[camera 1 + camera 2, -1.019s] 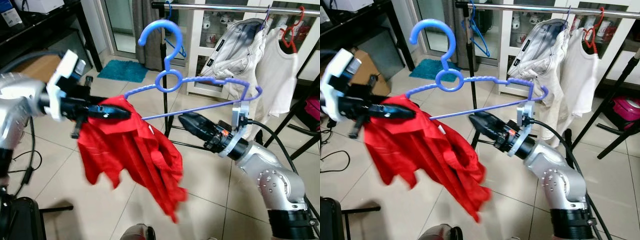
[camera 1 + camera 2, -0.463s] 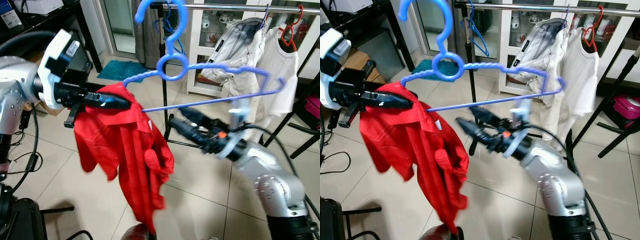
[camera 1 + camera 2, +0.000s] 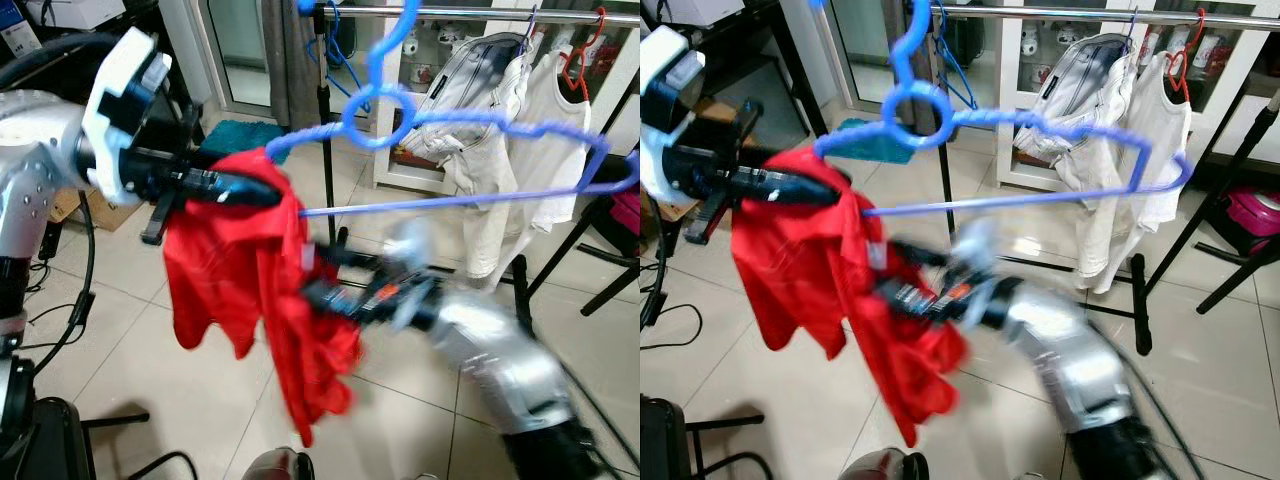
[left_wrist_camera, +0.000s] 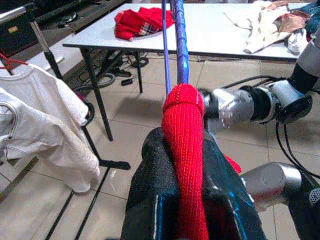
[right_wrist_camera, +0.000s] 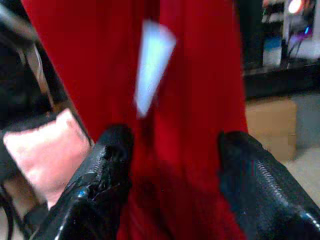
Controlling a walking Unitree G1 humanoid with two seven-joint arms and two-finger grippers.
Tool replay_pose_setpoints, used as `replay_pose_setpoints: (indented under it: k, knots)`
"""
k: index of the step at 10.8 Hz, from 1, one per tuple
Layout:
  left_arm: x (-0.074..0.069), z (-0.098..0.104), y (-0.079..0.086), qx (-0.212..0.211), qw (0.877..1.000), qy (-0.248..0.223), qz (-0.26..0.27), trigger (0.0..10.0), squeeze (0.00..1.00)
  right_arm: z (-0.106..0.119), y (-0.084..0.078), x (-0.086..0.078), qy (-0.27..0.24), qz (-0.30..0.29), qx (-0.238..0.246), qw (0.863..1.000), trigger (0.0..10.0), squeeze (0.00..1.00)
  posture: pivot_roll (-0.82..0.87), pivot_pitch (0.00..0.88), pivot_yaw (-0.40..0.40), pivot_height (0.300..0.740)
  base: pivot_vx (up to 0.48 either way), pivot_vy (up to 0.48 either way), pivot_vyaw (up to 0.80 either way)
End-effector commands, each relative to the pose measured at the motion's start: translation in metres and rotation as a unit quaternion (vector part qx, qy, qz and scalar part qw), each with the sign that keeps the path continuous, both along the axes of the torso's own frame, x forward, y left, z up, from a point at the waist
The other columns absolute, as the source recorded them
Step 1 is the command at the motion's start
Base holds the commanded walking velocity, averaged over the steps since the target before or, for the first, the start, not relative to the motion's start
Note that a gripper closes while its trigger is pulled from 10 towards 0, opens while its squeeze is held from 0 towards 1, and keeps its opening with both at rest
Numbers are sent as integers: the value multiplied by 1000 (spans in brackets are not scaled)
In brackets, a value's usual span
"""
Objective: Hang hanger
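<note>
Left wrist view shows my left gripper [image 4: 192,200] clamping the red shirt [image 3: 250,290] on the blue hanger [image 3: 450,150]. My right gripper [image 5: 172,170] has its fingers spread around the shirt, mid-frame.

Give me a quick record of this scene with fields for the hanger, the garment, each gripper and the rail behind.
hanger: blue plastic hanger, held high, hook up near the rail
garment: red shirt, draped over the hanger's one end, hanging down
left gripper: left gripper, shut on the red shirt and the hanger end under it
right gripper: right gripper, fingers apart, close against the red shirt, blurred in the eye views
rail: metal clothes rail, with white garments on it
</note>
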State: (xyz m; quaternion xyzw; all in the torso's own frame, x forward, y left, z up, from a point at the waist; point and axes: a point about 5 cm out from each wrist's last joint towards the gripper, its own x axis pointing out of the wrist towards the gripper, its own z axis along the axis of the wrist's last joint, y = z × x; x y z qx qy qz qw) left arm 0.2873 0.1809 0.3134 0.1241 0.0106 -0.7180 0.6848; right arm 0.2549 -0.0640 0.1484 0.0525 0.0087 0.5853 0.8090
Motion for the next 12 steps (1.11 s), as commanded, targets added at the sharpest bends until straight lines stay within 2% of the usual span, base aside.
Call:
replay_pose_setpoints:
  k: [1,3,4,5,6,7,8,12]
  knots:
    - [-4,14,-3,-15,1000,-25,-7,0,0,-12,4,3,6,-6,-40,999,10000,0,40,65,145,740,0,0,0]
    - [-3,18,-5,-25,999,-33,0,0,0,-45,4,7,36,-1,-114,993,10000,0,41,61,140,740,0,0,0]
    - [-3,19,-4,-26,999,-35,4,0,0,-56,0,8,47,-1,-140,989,10000,0,41,57,136,740,0,0,0]
    - [-3,19,-3,-28,999,-37,10,0,0,-76,-8,8,62,-5,-188,980,10000,0,41,50,131,740,0,0,0]
    - [-3,20,0,-28,999,-41,16,0,0,-90,-18,8,80,-11,-210,974,4157,0,42,45,127,740,0,0,0]
    - [-2,21,2,-28,998,-44,22,0,0,-98,-26,8,91,-15,-223,970,1843,0,42,38,124,740,0,0,0]
    - [-2,21,4,-26,998,-45,26,0,0,-105,-32,7,99,-17,-234,967,0,0,42,39,124,740,0,0,0]
    - [0,16,13,-16,998,-45,47,0,0,-125,-63,3,128,-37,-277,952,0,0,32,49,134,740,0,0,0]
